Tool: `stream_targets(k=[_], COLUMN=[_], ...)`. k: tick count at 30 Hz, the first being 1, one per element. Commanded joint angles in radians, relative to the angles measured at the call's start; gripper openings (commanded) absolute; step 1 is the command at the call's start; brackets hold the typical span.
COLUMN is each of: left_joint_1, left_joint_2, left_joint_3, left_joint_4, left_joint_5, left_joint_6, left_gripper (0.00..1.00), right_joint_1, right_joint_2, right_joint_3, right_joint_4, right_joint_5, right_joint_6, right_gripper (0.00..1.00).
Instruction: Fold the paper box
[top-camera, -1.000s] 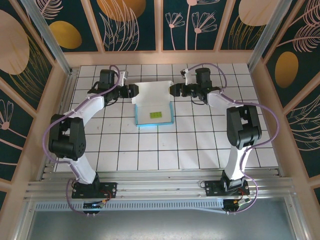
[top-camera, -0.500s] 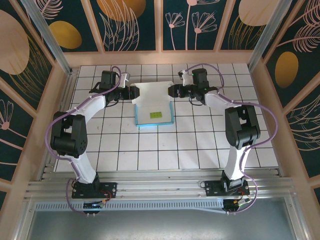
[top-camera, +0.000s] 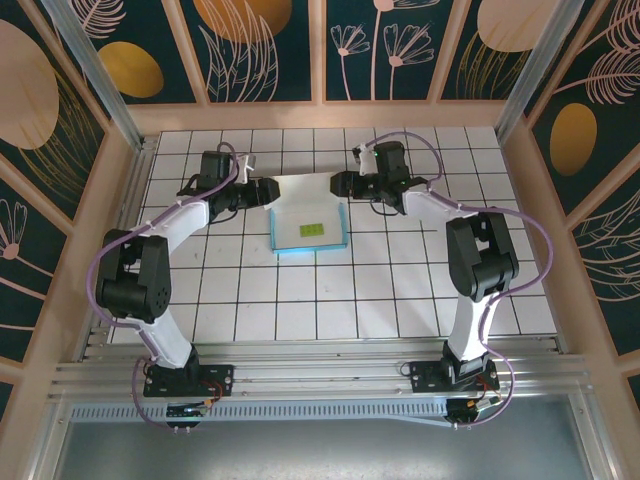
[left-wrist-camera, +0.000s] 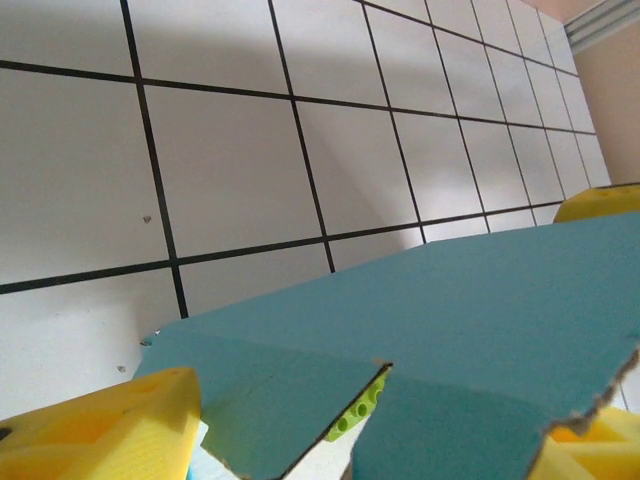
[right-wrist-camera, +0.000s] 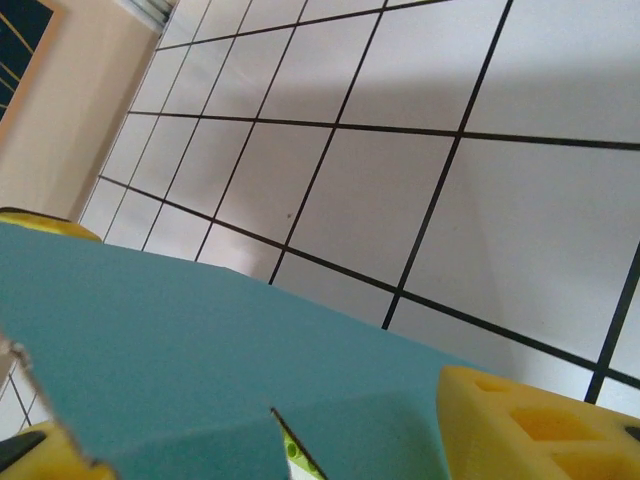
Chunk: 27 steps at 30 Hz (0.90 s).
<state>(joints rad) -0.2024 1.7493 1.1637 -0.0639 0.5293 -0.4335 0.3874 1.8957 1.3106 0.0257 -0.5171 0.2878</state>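
The paper box (top-camera: 308, 240) lies mid-table as a shallow light blue tray with a small yellow-green piece (top-camera: 312, 229) inside. Its white back flap (top-camera: 305, 188) stands raised between my two grippers. My left gripper (top-camera: 268, 192) is at the flap's left end and my right gripper (top-camera: 338, 184) at its right end. In the left wrist view the flap's blue side (left-wrist-camera: 480, 330) spans the open gap of the left gripper (left-wrist-camera: 345, 445), with a yellow fingertip (left-wrist-camera: 100, 430) at each side. The right gripper (right-wrist-camera: 290, 440) is likewise open, with the blue card (right-wrist-camera: 170, 340) across it.
White tiled table (top-camera: 330, 290) with wooden walls all round. Both arms reach in from the near edge to the back of the table. Through a slit in the card the green piece (left-wrist-camera: 355, 415) shows.
Both grippers have moved a little toward the near edge. The white flap looks narrower from above, so it stands more upright than before.
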Motion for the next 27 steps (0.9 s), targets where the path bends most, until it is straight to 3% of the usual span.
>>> stream_targets(k=[1, 27], left_joint_1=[-0.004, -0.043], left_joint_2=[-0.030, -0.024], left_joint_3=[-0.018, -0.067], left_joint_4=[0.054, 0.102], left_joint_5=[0.040, 0.044], left_joint_6=[-0.056, -0.086], left_gripper=[0.67, 0.69], right_joint_1=[0.011, 0.033], right_joint_2=[-0.050, -0.053], right_joint_3=[-0.028, -0.117], right_joint_4=[0.046, 0.153], right_joint_5=[0.033, 0.047], right_joint_6=[0.068, 0.283], right_gripper=[0.59, 0.63])
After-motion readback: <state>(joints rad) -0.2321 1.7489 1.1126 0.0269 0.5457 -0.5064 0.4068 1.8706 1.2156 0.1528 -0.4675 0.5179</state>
